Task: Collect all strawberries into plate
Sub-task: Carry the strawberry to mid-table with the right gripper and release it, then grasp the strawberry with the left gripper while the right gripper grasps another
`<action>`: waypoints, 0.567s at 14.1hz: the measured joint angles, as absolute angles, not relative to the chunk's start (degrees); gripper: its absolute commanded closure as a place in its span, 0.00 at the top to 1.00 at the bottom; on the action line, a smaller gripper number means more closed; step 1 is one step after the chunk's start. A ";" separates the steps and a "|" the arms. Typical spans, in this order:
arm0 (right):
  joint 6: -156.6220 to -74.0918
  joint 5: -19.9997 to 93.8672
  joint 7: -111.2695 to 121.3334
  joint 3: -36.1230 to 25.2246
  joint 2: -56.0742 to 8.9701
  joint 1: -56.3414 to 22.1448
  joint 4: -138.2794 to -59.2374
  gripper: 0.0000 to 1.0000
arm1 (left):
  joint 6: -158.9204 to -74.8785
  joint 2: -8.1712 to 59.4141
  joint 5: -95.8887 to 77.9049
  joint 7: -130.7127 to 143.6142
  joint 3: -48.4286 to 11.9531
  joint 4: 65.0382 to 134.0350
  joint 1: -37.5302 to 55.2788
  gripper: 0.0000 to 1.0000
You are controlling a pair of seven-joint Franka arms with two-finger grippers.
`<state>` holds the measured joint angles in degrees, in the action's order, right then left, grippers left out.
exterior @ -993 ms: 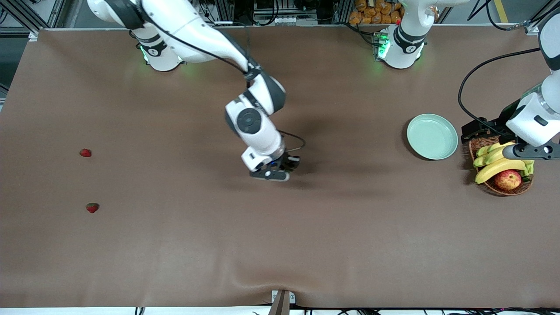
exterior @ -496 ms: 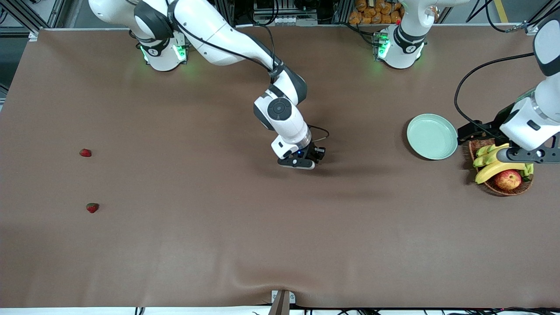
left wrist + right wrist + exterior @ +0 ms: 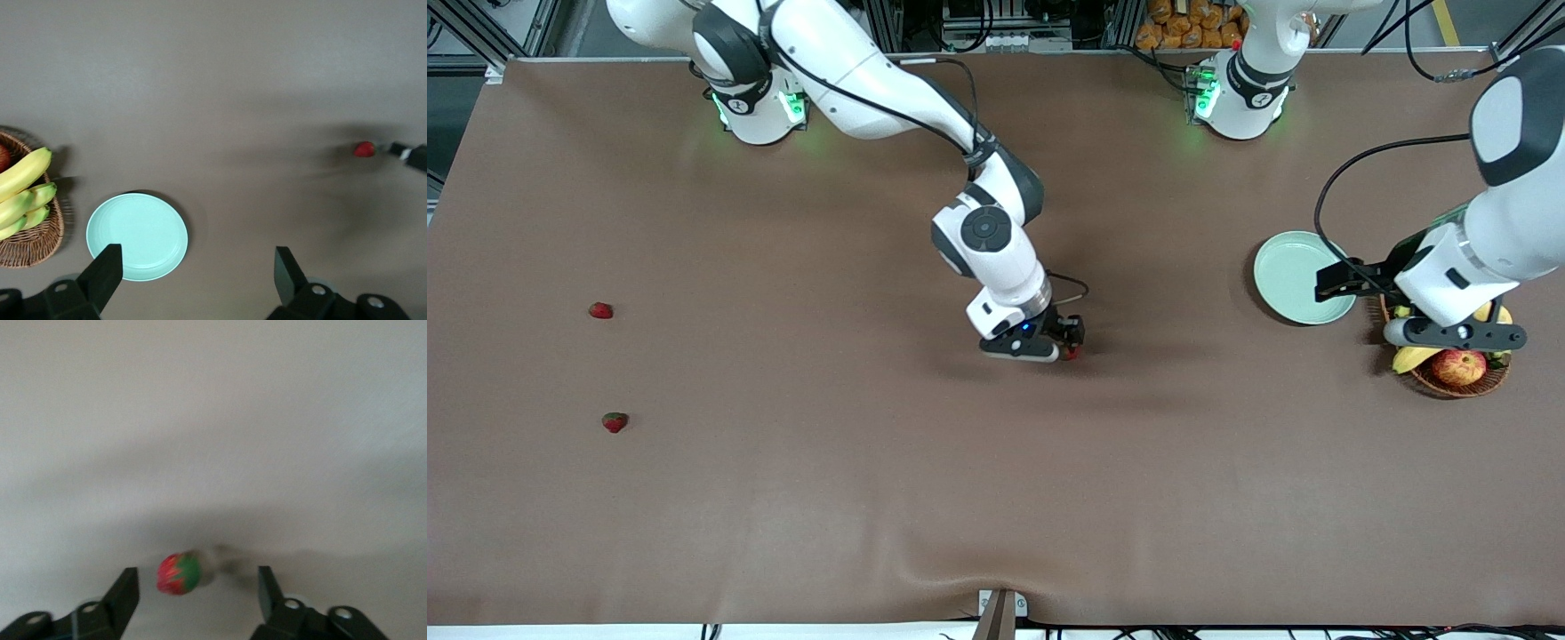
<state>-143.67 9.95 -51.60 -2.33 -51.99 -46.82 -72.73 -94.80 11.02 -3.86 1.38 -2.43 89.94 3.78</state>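
I'm on a robot lab rig: brown-covered desk point(image 3: 996, 498), aluminium frame point(image 3: 480, 27) w/ cables along its edge.

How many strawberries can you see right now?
3: two strawberries lie toward the right arm's end; one strawberry sits between the open right claw's fingers mid-table. None on the plate.

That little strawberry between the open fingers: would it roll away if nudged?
Probably: the strawberry is small and rounded, lying loose between the right gripper fingers. It looks light, so a nudge might send it rolling unevenly. The leafy cap may slow it.
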 measured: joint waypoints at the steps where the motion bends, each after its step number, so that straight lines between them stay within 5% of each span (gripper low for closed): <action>1: -140.63 9.83 -49.52 -2.52 -50.39 -45.13 -72.43 1.00 | -95.45 11.68 -3.90 1.38 -2.56 89.94 4.03 1.00; 8: -118.61 9.66 -29.43 -3.22 -39.60 -25.60 -73.03 1.00 | -107.09 18.20 -6.49 8.09 -2.73 89.93 11.07 1.00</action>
<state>-118.61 9.66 -29.43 -3.22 -39.60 -25.60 -73.03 -107.09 18.20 -6.49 8.09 -2.73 89.93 11.07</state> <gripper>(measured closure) 0.000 0.000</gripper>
